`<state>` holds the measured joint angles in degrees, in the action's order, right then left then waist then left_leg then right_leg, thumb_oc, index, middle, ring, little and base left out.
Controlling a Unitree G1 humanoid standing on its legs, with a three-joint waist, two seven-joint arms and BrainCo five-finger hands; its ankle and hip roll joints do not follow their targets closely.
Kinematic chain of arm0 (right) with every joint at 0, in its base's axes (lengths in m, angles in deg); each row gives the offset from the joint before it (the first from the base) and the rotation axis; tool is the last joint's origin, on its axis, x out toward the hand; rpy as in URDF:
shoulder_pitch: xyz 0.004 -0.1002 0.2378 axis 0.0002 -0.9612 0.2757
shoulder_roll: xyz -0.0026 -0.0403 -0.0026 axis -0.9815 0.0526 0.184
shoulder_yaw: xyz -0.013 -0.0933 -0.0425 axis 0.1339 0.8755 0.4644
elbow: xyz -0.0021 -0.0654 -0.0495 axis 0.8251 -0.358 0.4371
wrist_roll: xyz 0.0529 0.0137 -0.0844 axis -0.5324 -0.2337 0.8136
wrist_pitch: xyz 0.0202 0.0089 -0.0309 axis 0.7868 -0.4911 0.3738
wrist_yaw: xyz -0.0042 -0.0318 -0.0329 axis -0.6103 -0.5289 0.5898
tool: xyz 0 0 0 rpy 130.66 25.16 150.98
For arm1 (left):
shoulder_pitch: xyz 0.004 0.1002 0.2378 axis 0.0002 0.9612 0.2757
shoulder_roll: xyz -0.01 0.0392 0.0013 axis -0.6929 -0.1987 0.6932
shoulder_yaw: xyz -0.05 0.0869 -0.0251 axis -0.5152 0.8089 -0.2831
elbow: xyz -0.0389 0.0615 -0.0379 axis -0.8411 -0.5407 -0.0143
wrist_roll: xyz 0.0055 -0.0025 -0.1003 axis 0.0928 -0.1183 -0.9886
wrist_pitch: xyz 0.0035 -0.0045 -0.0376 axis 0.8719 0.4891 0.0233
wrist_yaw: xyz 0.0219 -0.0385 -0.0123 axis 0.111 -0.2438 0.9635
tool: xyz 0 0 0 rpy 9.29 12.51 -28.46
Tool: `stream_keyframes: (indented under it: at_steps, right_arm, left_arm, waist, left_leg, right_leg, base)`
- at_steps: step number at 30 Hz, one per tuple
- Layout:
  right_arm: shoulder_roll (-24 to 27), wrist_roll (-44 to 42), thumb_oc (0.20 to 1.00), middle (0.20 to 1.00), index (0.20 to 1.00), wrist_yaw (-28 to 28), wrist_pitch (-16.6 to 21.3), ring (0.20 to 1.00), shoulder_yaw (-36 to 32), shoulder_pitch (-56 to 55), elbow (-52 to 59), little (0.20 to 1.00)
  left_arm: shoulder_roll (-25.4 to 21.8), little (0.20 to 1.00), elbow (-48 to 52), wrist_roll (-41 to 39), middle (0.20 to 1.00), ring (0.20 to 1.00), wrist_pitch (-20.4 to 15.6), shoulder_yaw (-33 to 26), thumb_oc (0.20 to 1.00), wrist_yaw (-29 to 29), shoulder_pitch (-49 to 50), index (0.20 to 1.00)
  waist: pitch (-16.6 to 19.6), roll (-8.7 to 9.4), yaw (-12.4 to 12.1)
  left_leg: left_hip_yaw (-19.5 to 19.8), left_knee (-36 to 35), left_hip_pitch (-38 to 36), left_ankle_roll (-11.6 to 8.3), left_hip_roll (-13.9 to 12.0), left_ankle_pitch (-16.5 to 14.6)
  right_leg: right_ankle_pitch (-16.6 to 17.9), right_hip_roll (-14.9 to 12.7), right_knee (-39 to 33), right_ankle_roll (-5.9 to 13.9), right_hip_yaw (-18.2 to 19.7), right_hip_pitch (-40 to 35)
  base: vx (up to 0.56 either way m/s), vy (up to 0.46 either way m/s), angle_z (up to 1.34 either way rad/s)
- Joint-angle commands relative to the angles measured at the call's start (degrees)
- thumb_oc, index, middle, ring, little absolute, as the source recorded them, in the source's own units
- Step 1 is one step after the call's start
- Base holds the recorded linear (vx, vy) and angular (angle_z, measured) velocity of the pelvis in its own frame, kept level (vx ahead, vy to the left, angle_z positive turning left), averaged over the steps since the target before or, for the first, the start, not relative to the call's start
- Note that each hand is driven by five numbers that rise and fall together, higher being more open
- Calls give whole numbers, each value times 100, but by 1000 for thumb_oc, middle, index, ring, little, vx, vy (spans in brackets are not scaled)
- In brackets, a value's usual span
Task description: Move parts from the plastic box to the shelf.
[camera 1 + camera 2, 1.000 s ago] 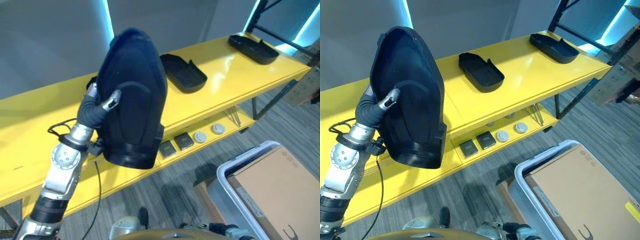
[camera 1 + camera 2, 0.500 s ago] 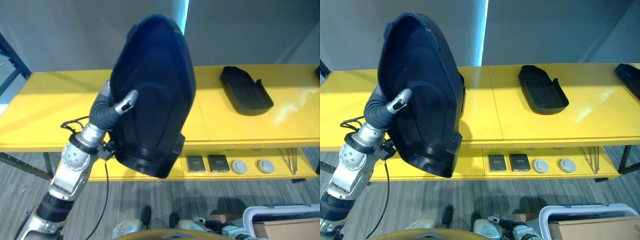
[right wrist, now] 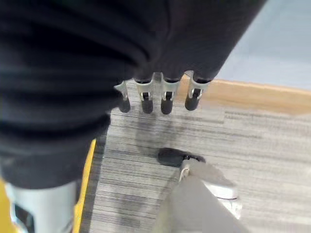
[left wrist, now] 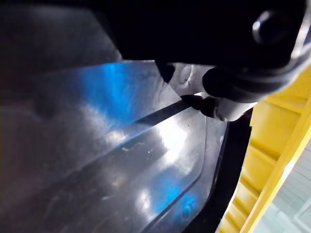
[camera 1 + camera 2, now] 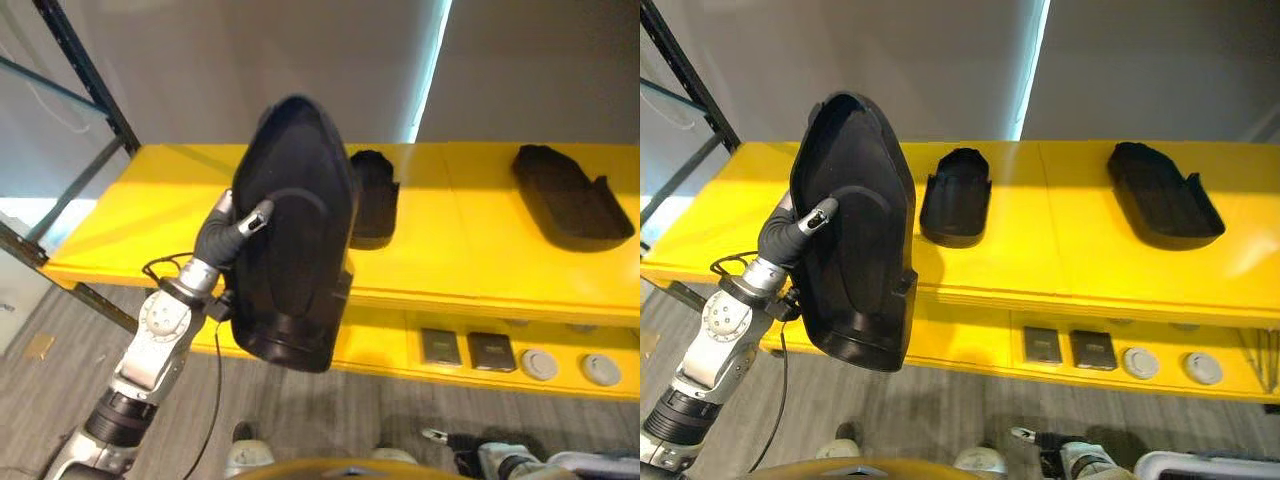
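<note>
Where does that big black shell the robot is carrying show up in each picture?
Left eye view: black part, centre-left, held up by the left hand.
Right eye view: left of centre.
Left wrist view: glossy surface up close.
Shared landmark: yellow shelf.

Black parts (image 5: 855, 235) – bright yellow shelf (image 5: 1060, 250) – grey striped carpet (image 3: 194, 141)

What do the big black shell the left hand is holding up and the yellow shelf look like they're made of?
The large black shell-shaped part, gripped by the left hand, looks like moulded plastic: thin walls, a raised rim, and a soft sheen with light glints in the left wrist view. The yellow shelf is probably painted or coated sheet metal: smooth, glossy, showing reflections and a seam between panels, though coated board can't be ruled out.
</note>
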<state>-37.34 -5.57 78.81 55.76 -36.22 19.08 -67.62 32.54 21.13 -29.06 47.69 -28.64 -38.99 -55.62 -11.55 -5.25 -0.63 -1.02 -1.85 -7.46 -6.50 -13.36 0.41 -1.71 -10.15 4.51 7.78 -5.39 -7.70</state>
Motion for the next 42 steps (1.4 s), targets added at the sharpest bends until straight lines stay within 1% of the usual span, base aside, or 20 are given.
stream_keyframes:
  at_steps: [1,2,5,7,9,11,12,13,15,18,22,25,28,29,31,32,33,35,38,42]
  right_arm:
    - [-387,21,1000,1000,1000,237,-157,1000,99,-7,-350,1000]
    - [-421,-49,1000,1000,1000,420,-239,1000,69,-29,-328,1000]
    - [-588,109,1000,1000,1000,676,-487,1000,-117,-110,-407,1000]
    - [-664,571,1000,1000,1000,658,-416,1000,-128,-151,-519,1000]
    - [-732,159,1000,1000,1000,674,-362,1000,-86,-273,-558,1000]
    - [-746,98,1000,1000,1000,679,-377,1000,-85,-289,-548,1000]
    - [-770,10,1000,1000,1000,708,-395,1000,-101,-391,-534,1000]
    - [-767,-137,1000,1000,1000,713,-393,1000,-158,-553,-537,1000]
    - [-739,-7,1000,1000,1000,447,-525,1000,-156,-663,-464,1000]
    - [-778,137,1000,1000,1000,282,-524,1000,63,-787,-393,1000]
    - [-704,-485,1000,1000,1000,447,-422,1000,-37,-792,-348,1000]
    - [-606,333,1000,1000,1000,35,-583,1000,-124,-815,-307,1000]
    - [-544,185,1000,1000,1000,100,-389,1000,-68,-897,-391,1000]
    - [-379,-257,1000,1000,1000,211,-294,1000,-211,-894,-400,1000]
    - [-363,-231,1000,1000,1000,198,-302,1000,-228,-893,-392,1000]
    - [-190,111,1000,1000,1000,4,-349,1000,-330,-900,-309,1000]
    - [-130,182,1000,1000,1000,-52,-333,1000,-338,-927,-289,1000]
    - [-17,222,1000,1000,1000,-36,-352,1000,-340,-946,-230,1000]
    - [99,714,1000,1000,1000,-251,-477,1000,-310,-984,-204,1000]
    - [62,792,1000,1000,1000,-318,-409,1000,-148,-1011,-247,1000]
  left_arm:
    - [-210,200,452,-347,200,200,-465,-288,200,130,-454,200]
    - [-238,200,441,-263,200,200,-358,-235,200,168,-526,200]
    - [-468,200,299,-267,200,200,-191,-98,200,225,-825,200]
    - [-584,200,317,-169,200,200,-75,-163,200,363,-837,200]
    - [-678,200,278,-238,200,200,-57,-200,200,495,-821,200]
    - [-679,200,293,-271,200,200,-42,-207,200,503,-804,200]
    - [-673,200,347,-336,200,200,66,-279,200,642,-730,200]
    - [-604,200,290,-333,200,200,128,-385,200,869,-642,200]
    - [-565,200,119,-81,200,200,250,-511,200,1144,-654,200]
    - [-697,200,-320,-102,200,200,203,-679,200,1401,-763,200]
    - [-773,200,-728,-463,200,200,372,-1008,200,1162,-802,200]
    - [-839,200,-1086,-541,200,200,467,-1203,200,1000,-820,200]
    - [-892,200,-1394,-645,200,200,511,-1246,200,848,-930,200]
    - [-895,200,-1685,-914,200,200,804,-1313,200,766,-964,200]
    - [-892,200,-1722,-927,200,200,806,-1321,200,758,-969,200]
    - [-909,200,-2196,-954,200,200,835,-1390,200,815,-1082,200]
    - [-949,200,-2450,-994,200,200,832,-1406,200,796,-1177,200]
    - [-1101,200,-3236,-1254,200,200,825,-1441,200,627,-1489,200]
    - [-1402,200,-4181,-1585,200,200,913,-1421,200,489,-2059,200]
    - [-1658,200,-4442,-1659,200,200,1153,-1368,200,476,-2418,200]
  waist:
    - [-23,227,50]
    - [-46,226,71]
    - [-99,282,12]
    - [-73,247,-9]
    - [22,230,80]
    - [65,234,92]
    - [135,259,130]
    - [161,314,227]
    - [165,352,339]
    - [128,350,358]
    - [108,280,401]
    - [46,252,446]
    - [-67,287,475]
    - [-120,267,527]
    - [-130,266,526]
    - [-146,246,585]
    - [-171,244,613]
    - [-205,262,669]
    - [-258,216,796]
    - [-371,154,867]
  left_leg:
    - [44,207,158,112,233,-23]
    - [22,274,160,180,326,-110]
    - [-125,324,263,383,712,-207]
    - [-307,33,177,465,762,-112]
    - [-157,-257,130,644,996,-88]
    - [-85,-286,160,674,1064,-76]
    - [92,-315,180,732,1256,-103]
    - [288,-315,175,807,1526,-148]
    - [350,-315,211,893,1715,-220]
    - [217,-315,350,910,1816,-157]
    - [135,-315,378,922,1898,-154]
    - [-22,192,448,889,1937,-298]
    - [-96,686,655,791,1876,-387]
    - [-183,557,789,617,1664,-152]
    - [-196,520,785,597,1645,-110]
    - [-248,337,1034,386,1409,335]
    - [-255,329,1143,336,1339,459]
    - [-323,299,1250,343,1297,390]
    - [-434,111,940,368,1183,237]
    - [-419,-225,675,403,1173,192]
  right_leg:
    - [-290,-182,335,-135,92,100]
    - [-206,-306,423,-43,95,158]
    - [934,-914,729,128,47,560]
    - [1023,-862,802,169,-122,654]
    - [446,-52,612,49,-89,600]
    - [381,129,529,-6,-50,612]
    - [182,548,296,-168,16,596]
    - [248,971,-142,-336,252,626]
    - [412,1141,-513,-395,545,648]
    - [459,1270,-630,-406,574,698]
    - [409,1277,-707,-450,629,670]
    - [324,1177,-631,-531,640,624]
    - [311,1091,-563,-560,598,535]
    - [247,1094,-599,-572,699,301]
    - [246,1093,-613,-572,713,272]
    - [220,1095,-714,-574,843,109]
    - [209,1090,-745,-575,917,53]
    - [176,1002,-820,-547,1024,-18]
    - [291,772,-880,-409,782,212]
    - [381,668,-870,-309,695,459]
  base:
    - [91,563,-53]
    - [81,514,-43]
    - [7,431,-13]
    - [17,364,-43]
    - [87,273,-56]
    - [69,119,13]
    - [189,170,37]
    - [209,136,89]
    - [174,-45,89]
    - [26,-107,15]
    - [60,-94,-1]
    - [71,7,-10]
    - [126,78,-13]
    - [206,161,8]
    - [184,159,-16]
    - [205,199,-34]
    - [300,277,-23]
    - [239,177,-40]
    - [195,138,-79]
    - [26,62,-56]
